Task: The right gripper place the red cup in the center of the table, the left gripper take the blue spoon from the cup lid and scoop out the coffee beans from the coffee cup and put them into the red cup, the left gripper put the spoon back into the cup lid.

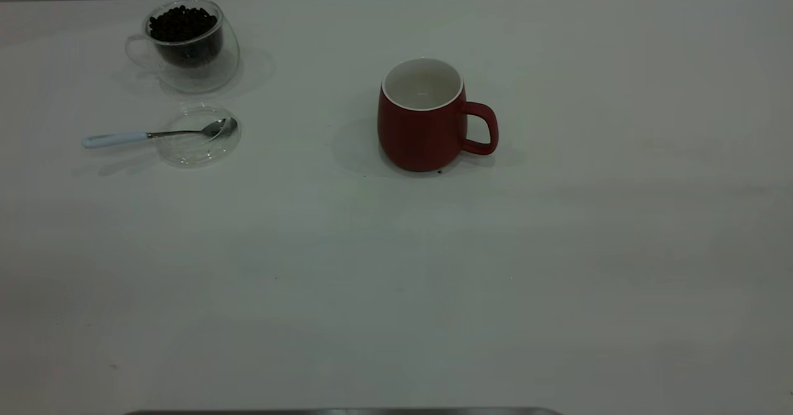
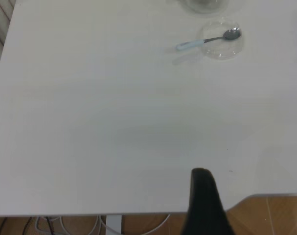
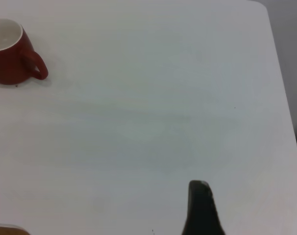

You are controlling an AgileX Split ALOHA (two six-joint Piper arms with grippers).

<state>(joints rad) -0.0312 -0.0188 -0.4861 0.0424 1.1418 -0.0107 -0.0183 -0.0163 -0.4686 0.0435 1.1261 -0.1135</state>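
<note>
Red cup (image 1: 421,131), matte rounded ceramic with a white inside, stands upright mid-table (image 1: 396,279), loop handle toward the right arm's side. Clear glass coffee cup (image 1: 186,46) holds dark coffee beans (image 1: 183,25). Blue spoon (image 1: 155,134) rests with its metal bowl on the clear round cup lid (image 1: 199,136). Left gripper (image 2: 203,205) and right gripper (image 3: 201,208) each show one black finger tip; can't tell whether open, neither holds anything.

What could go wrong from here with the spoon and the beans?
The spoon lies with only its bowl on the clear lid and its handle out over the table, so a grasp may drag the light lid. The glass cup is heaped with beans, so scooping could spill some before the red mug.
</note>
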